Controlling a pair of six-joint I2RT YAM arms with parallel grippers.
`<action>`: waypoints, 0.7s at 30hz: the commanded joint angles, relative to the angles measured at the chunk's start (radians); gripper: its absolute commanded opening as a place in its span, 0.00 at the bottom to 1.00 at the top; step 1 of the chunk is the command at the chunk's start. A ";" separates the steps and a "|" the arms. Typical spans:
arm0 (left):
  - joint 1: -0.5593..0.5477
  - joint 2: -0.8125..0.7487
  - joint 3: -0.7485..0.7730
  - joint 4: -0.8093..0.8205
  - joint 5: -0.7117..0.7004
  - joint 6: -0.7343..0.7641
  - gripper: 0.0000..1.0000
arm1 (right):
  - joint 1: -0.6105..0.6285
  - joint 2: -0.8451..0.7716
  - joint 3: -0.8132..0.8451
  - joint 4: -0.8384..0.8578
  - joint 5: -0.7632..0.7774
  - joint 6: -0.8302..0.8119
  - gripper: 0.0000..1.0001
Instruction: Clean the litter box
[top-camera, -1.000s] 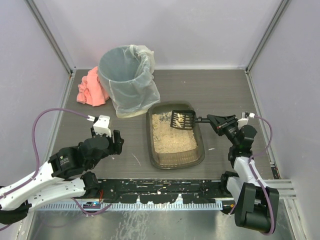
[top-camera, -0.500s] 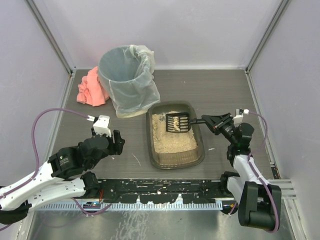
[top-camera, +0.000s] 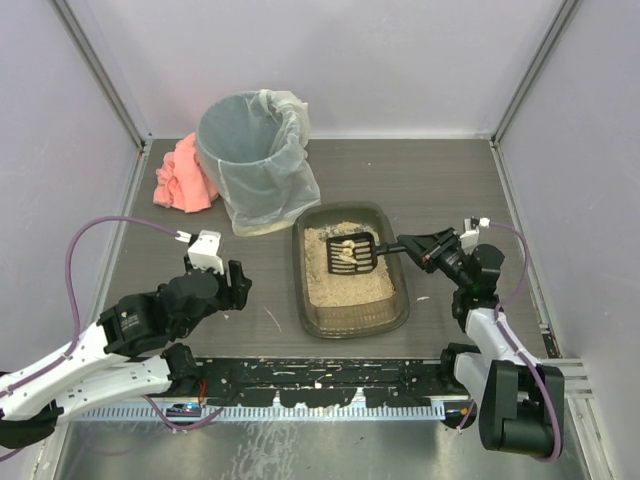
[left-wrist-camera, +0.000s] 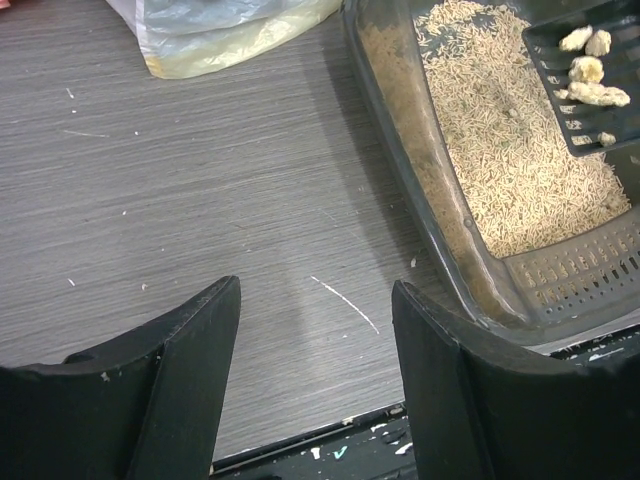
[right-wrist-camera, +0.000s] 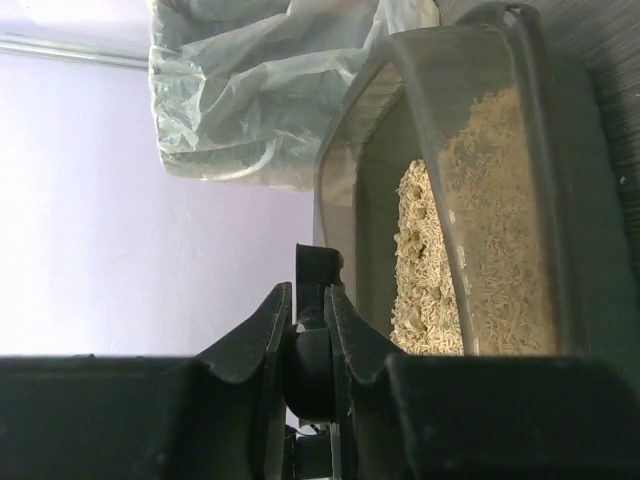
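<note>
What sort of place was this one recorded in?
Probably a lab robot test cell, not a home: plain lilac panel walls with metal framing close in a wood-grain table, where a litter box and lined bin are staged.

The litter box (top-camera: 352, 318) lies mid-table (top-camera: 440, 190), its long side running near to far, with beige litter across its floor. Over its far half is the black scoop (top-camera: 352, 255) (a few pale clumps lie on its slotted blade). The scoop's handle reaches right into the right gripper (top-camera: 405, 247), which is clamped on it. Far left stands the lined grey bin (top-camera: 262, 180), with a pink cloth (top-camera: 180, 178) beside it. The left gripper (top-camera: 235, 284) hovers left of the box, holding nothing.
</note>
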 joint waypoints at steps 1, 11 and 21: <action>0.000 -0.009 -0.012 0.060 -0.002 -0.008 0.64 | -0.052 -0.079 0.000 -0.025 0.056 0.019 0.01; -0.001 0.005 0.011 0.043 0.011 -0.007 0.64 | -0.002 -0.053 0.054 0.007 -0.038 -0.061 0.00; -0.001 0.013 -0.017 0.074 -0.003 -0.012 0.65 | 0.012 -0.005 0.083 0.007 -0.052 -0.068 0.01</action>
